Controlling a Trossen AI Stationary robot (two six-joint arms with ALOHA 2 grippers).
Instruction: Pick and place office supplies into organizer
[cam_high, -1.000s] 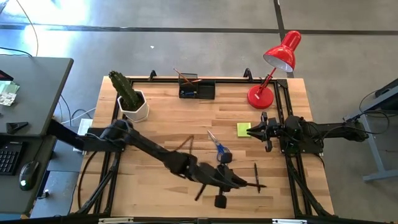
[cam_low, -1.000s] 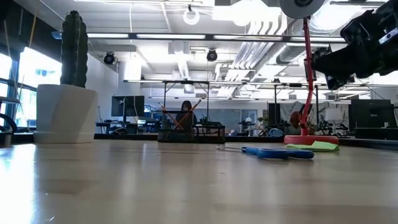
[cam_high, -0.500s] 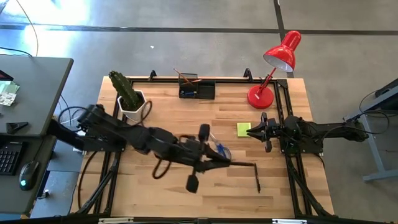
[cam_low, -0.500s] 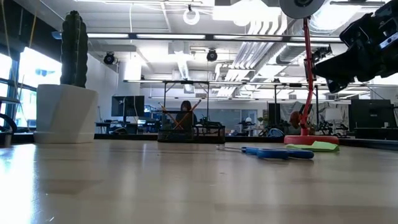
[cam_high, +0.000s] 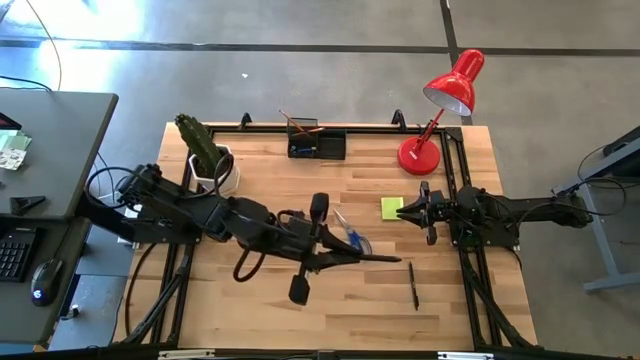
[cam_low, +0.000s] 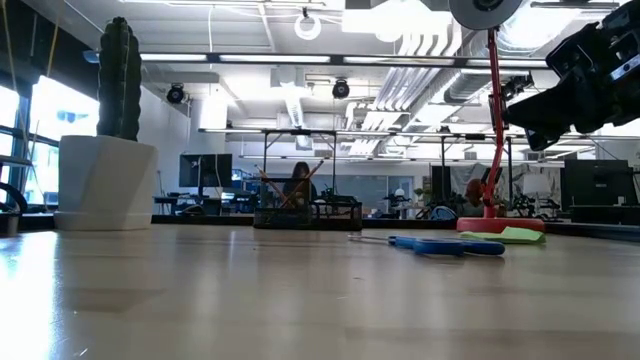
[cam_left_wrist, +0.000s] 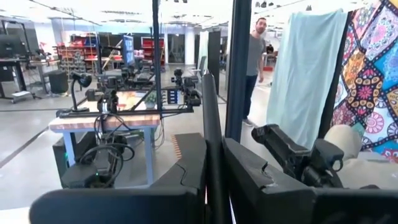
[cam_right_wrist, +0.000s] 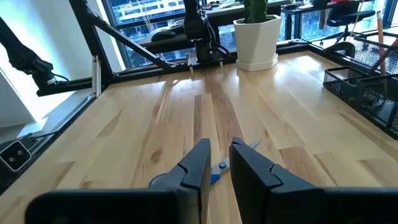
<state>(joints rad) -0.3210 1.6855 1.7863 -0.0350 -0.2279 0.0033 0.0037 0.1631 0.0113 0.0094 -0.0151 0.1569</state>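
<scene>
High view: slim black pen (cam_high: 413, 286)

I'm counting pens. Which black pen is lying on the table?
The loose pen, lying alone on the bare wood. The other pen sticks out of the left gripper, which is clamped on it.

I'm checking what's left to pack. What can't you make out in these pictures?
- Organizer contents: too small in the high view, too distant in the low view.
- Eraser: not found in any view; probably too small.
- Scissors: partly under the left arm in the high view.
- Pen in the left claw: its held end is covered by the claw, and the low view misses both.
</scene>
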